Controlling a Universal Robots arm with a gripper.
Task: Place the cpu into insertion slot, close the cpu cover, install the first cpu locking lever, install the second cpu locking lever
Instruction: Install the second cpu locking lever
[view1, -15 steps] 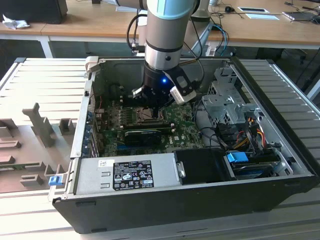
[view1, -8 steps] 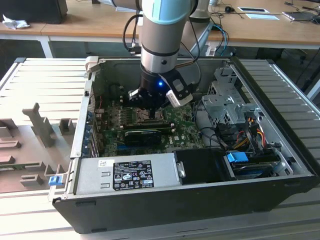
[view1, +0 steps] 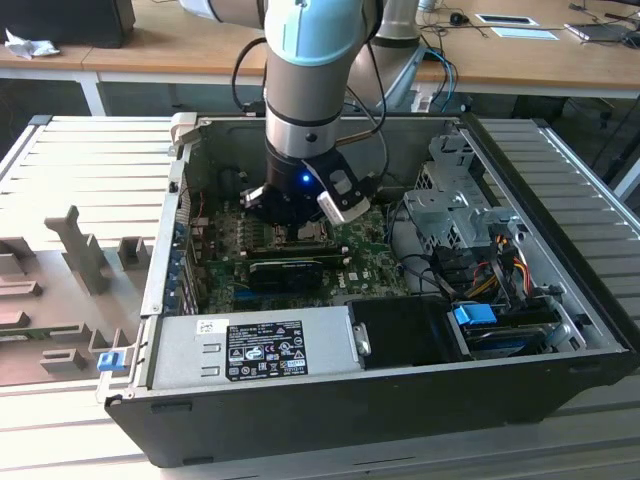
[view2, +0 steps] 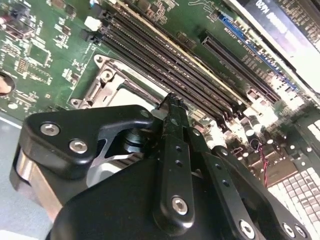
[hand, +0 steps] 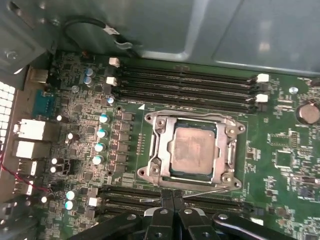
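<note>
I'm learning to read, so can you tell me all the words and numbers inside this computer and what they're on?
Black and white sticker on the grey metal power supply box: print too small to read.
White lettering on the black rectangular card: too blurred to read.
Tiny white marks on the green motherboard: too small to read.
Pale silver-grey square cpu: no readable marks.

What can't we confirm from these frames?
- Socket, exterior view: mostly hidden behind the gripper.
- Cpu, second wrist view: only a sliver past the fingers.
- Levers: in the first wrist view a thin rod crosses below the cover; latched or not is unclear.
</note>
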